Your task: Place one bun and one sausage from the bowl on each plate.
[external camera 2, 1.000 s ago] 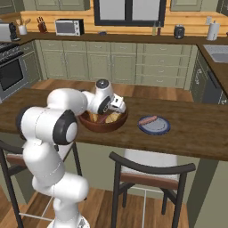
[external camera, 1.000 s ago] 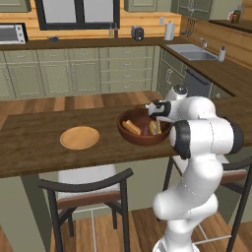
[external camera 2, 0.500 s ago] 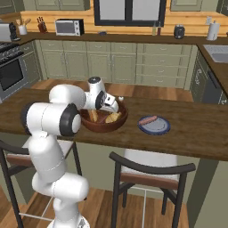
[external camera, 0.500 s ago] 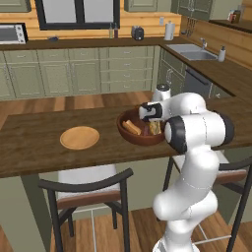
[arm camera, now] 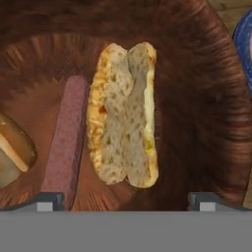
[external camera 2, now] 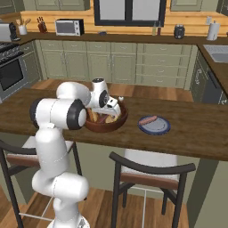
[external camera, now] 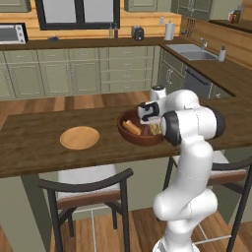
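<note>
The bowl [arm camera: 206,98] is dark reddish-brown wood with streaky grain and a soft sheen. Inside it, the split bun [arm camera: 125,115] shows a rough, porous crumb and a golden crust; the sausage [arm camera: 66,140] beside it looks smooth and matt pink-brown. The tabletop [external camera: 39,152] is dark planked wood with a low gloss. One plate [external camera: 79,138] is pale matt wood, the other plate [external camera 2: 156,127] smooth bluish-purple.
</note>
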Motion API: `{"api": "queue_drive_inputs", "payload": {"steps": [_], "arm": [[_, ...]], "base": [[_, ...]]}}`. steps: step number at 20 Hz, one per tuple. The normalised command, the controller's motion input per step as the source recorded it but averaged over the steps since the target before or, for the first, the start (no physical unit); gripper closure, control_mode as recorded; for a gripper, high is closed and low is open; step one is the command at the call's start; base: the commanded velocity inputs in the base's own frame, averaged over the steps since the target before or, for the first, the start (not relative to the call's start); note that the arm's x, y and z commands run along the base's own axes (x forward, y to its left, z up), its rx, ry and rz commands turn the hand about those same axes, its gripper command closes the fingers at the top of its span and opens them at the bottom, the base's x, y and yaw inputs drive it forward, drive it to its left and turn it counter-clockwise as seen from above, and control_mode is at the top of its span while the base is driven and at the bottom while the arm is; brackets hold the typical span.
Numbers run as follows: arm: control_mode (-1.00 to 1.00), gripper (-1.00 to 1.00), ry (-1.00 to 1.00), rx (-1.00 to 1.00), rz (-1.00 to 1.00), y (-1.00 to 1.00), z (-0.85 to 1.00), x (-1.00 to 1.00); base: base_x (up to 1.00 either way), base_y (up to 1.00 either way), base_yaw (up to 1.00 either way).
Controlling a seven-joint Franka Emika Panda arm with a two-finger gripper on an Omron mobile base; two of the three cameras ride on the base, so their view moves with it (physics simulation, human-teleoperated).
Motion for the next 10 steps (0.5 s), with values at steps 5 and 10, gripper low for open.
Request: {"api": "queue_drive_inputs", "payload": {"steps": [5, 10], "arm": [[-1.0, -1.0, 0.09, 0.0, -0.01, -0.1, -0.27, 0.25], [-1.0, -1.0, 0.07, 0.0, 0.01, 0.02, -0.25, 0.45]], "base": [[0.0, 0.0, 0.0], [0.0, 0.0, 0.0]]}}
